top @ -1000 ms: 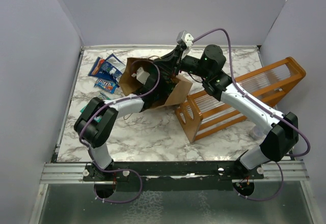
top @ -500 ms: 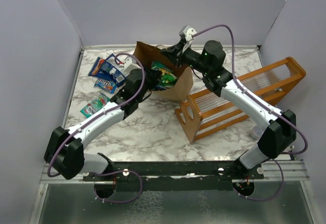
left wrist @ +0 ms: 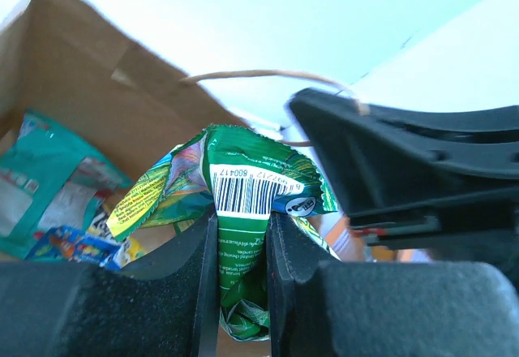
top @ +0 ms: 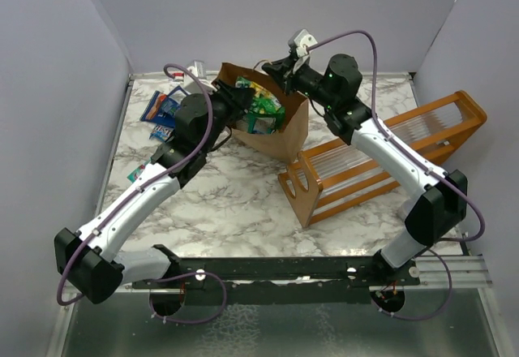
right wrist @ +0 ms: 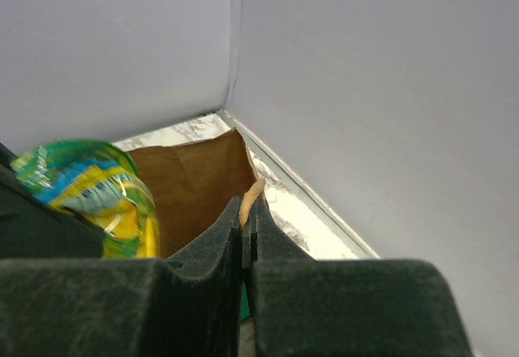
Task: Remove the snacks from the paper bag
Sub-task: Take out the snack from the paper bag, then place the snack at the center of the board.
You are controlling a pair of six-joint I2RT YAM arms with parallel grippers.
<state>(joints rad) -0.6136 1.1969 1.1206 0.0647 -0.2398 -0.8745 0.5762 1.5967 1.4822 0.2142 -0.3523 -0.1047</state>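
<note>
At left hand [left wrist: 242, 239], barcoded green packet [left wrist: 247, 188]

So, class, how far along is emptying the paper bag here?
Done: several packets lie on the table left of the paper bag. In hand: the left gripper is shut on a green packet at the bag's mouth, while the right gripper pinches its handle. Left: a teal packet and others inside.

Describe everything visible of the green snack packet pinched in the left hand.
The green snack packet is shiny, crinkled film, green with yellow and blue print and a white barcode panel facing the left wrist camera. It is folded and bunched, its lower part pinched between the two fingers of the left hand, its top flaring above them. It sits at the open mouth of the brown paper bag, above other packets inside.
</note>
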